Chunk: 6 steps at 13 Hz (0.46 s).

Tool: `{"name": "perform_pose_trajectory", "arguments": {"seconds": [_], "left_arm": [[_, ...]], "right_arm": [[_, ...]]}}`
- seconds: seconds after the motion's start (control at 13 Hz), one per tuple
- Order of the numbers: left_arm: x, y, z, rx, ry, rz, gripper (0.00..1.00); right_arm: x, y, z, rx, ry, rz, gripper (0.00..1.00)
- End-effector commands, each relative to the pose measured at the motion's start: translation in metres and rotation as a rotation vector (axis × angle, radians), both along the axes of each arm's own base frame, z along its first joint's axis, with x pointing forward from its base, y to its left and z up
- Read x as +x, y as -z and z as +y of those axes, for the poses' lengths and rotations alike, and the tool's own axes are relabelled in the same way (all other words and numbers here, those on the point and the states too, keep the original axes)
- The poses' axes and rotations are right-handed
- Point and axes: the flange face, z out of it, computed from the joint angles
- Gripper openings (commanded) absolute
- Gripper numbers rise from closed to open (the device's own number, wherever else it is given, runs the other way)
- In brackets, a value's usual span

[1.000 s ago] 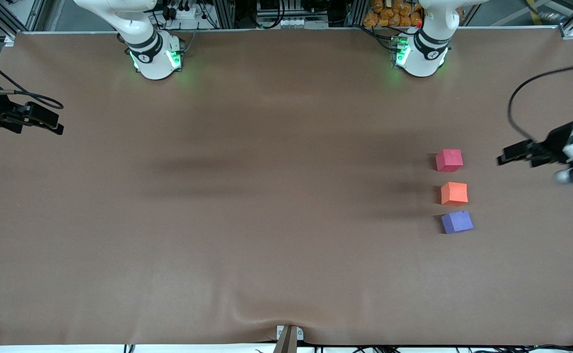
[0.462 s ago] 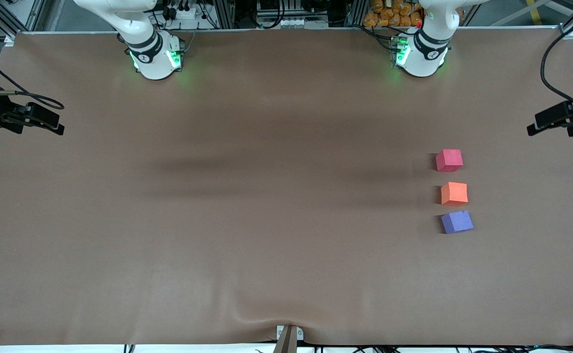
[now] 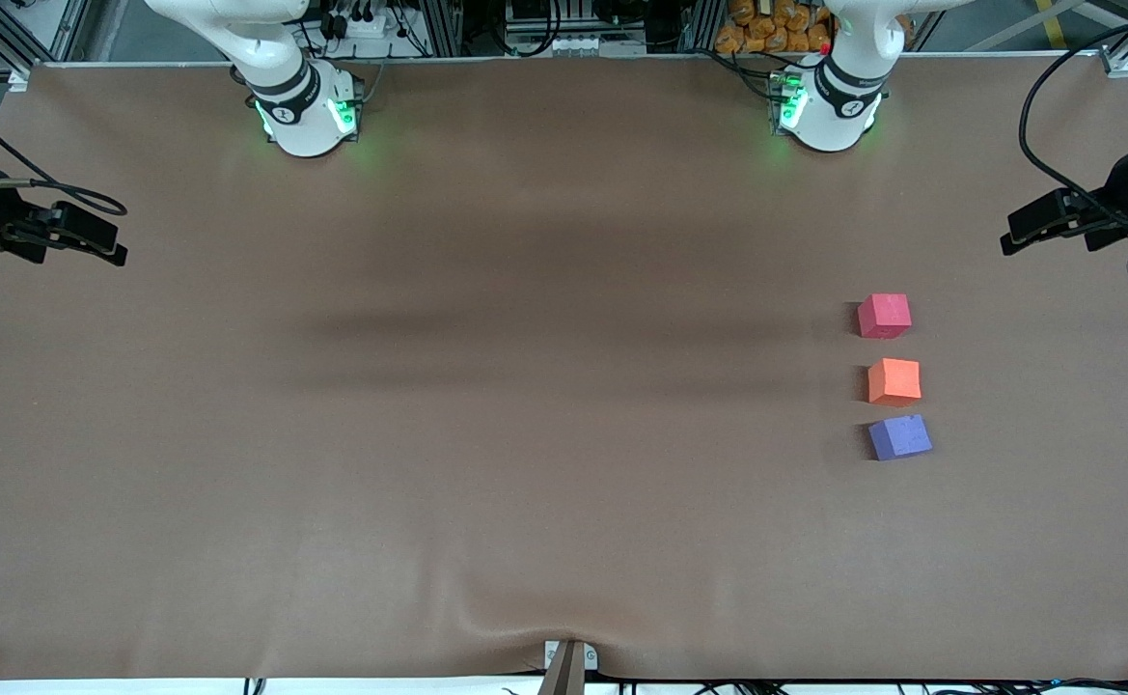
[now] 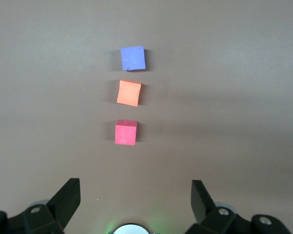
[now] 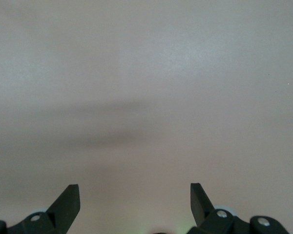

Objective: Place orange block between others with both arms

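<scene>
1. The orange block [image 3: 894,380] sits on the brown surface [image 3: 525,434] toward the left arm's end, between the pinkish-red cube [image 3: 884,316] — farther from the front camera — and the purple cube [image 3: 899,436], nearer; small gaps separate all three.
2. That line-up looks like the finished arrangement, which would explain why nothing is held.
3. A cube has no long axis; its top face points up, edges roughly square with the row.
4. Left end effector [image 3: 1031,229] is released and empty, raised over the surface's edge.
5. Right end effector [image 3: 91,241] waits — released, empty, at its own end.
</scene>
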Motion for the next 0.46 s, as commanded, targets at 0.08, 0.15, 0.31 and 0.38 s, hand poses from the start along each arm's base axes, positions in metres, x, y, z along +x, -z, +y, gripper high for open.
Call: {"name": "perform_pose_trajectory", "arguments": {"seconds": [0.08, 0.15, 0.31, 0.38], "left_arm": [[-0.0165, -0.0104, 0.0073, 0.055, 0.0, -0.025, 1.0], [-0.0168, -0.011, 0.0084, 0.077, 0.002, -0.024, 1.0], [-0.0172, -0.0146, 0.0053, 0.087, 0.009, -0.032, 1.0], [-0.0174, -0.0152, 0.0031, 0.088, 0.012, -0.032, 1.0]], "right_arm": [[-0.0011, -0.0007, 0.0012, 0.015, -0.005, 0.004, 1.0], [-0.0011, -0.0007, 0.0012, 0.015, -0.005, 0.004, 1.0], [-0.0006, 0.0007, 0.0012, 0.015, -0.003, 0.005, 1.0], [-0.0005, 0.0, 0.0012, 0.015, -0.003, 0.004, 1.0]]}}
